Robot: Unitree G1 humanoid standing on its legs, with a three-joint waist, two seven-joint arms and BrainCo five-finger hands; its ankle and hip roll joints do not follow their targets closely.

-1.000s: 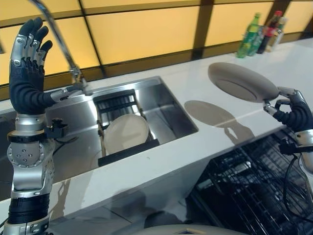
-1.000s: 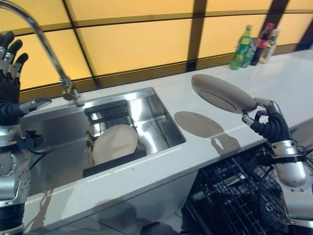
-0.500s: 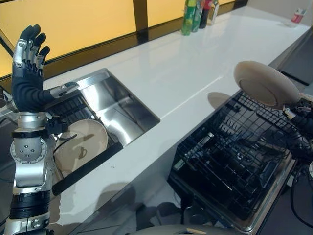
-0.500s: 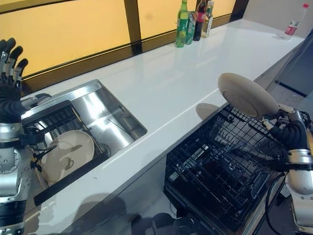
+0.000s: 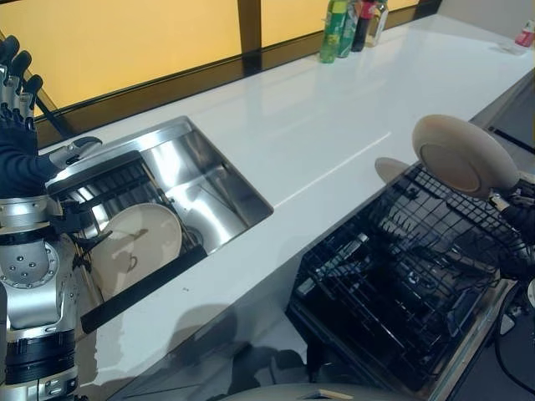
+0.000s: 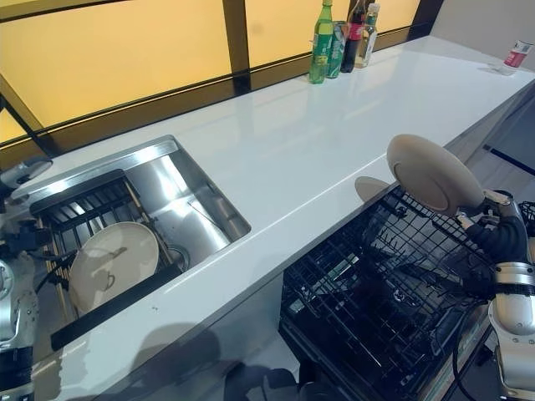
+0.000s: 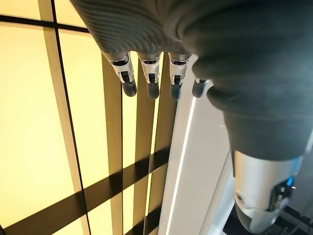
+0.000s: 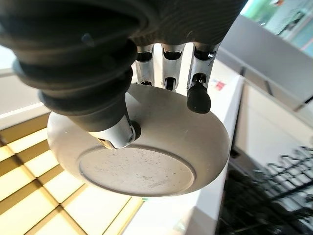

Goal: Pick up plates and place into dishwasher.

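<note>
Right hand: pinching beige plate at its rim between thumb and curled fingers, holding it tilted, underside facing the camera, above the far edge of the black dishwasher rack just off the countertop's front edge. Left hand: hovering raised over the sink's left end, fingers extending straight, gripping nothing. Second beige plate: leaning in the dark dish rack sitting inside the steel sink, toward the sink's front-left corner. Bottles: standing grouped at the white countertop's back edge, against the yellow panelled wall. Small red-capped bottle: sitting near the countertop's far right corner.
</note>
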